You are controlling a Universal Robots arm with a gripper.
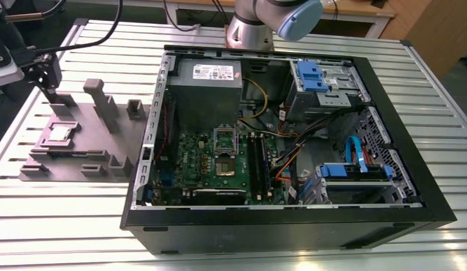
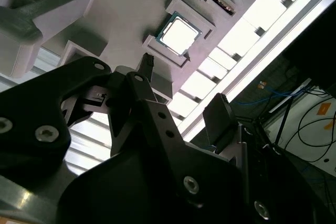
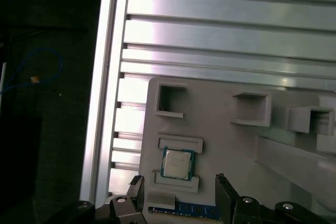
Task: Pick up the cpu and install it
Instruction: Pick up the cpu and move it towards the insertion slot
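While the case (image 1: 293, 226) sits open w/ its board (image 1: 218, 164) well apart from the work, the tray (image 1: 75, 164) beside it holds the cpu (image 3: 177, 163) in a pocket btwn two raised lips (image 3: 181, 142). Over it the gripper (image 3: 178, 190) hangs, fingers (image 3: 223, 190) apart, nothing held. Risk: an off-centre descent puts a finger on a lip, not the chip edge, so the cpu tilts or slips. It lies flat, metal top up; square, so no long axis; edges parallel w/ the tray's.
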